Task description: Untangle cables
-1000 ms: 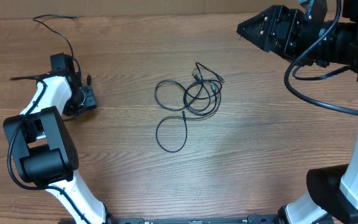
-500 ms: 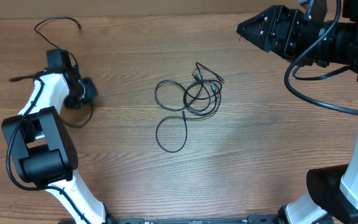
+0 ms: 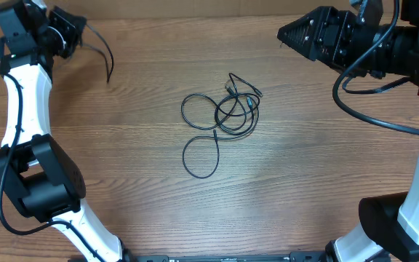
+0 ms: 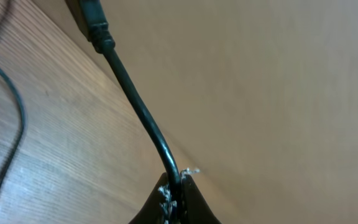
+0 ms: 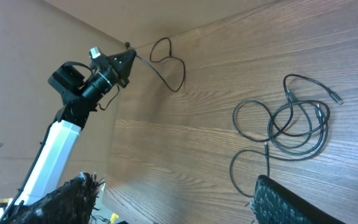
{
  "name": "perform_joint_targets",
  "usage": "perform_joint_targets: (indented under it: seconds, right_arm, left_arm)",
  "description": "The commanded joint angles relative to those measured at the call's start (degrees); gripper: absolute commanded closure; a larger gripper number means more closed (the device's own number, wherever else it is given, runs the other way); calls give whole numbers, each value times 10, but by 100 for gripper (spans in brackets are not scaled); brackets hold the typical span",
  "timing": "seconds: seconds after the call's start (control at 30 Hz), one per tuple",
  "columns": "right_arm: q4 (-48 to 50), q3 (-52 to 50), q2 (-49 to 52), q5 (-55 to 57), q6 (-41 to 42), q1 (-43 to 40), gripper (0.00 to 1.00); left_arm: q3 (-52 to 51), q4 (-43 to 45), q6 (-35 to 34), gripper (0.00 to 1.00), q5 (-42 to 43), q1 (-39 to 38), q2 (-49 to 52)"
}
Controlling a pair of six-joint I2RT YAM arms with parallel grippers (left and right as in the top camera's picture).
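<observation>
**Left hand pinching one cable at the far corner, tangle lying mid-desk**

I am watching the left hand (image 3: 75,29) hovering over the far left corner of the desk (image 3: 304,167), its fingers pressed together on a loose cable (image 3: 102,49). Through the left wrist camera I am seeing the fingertips (image 4: 194,208) clamping that cord at the bottom of the view. The cord is running up and away from them to a plug end (image 4: 95,22) (the close view is making it look thicker than it is). The free length is curling off the hand in a loop, and I cannot tell whether it is touching the wood.

The tangle of cables (image 3: 220,120) is lying in the middle of the desk, well apart from both hands. It is showing several overlapping loops, with one larger loop trailing toward the near edge.

The right hand (image 3: 286,33) is hovering over the far right side, its fingers standing wide apart with nothing between them.
</observation>
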Motion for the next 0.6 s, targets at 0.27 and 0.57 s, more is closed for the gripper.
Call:
perform_joint_targets:
  seconds: [0.27,0.57]
  right_arm:
    - [2,7,-6,-2,-4,39,20]
    - [2,7,-6,0,-4,68,19]
  left_arm:
    - [6,48,40,96,-383,-27,20]
    - [6,57,252,5,-394,-12,71]
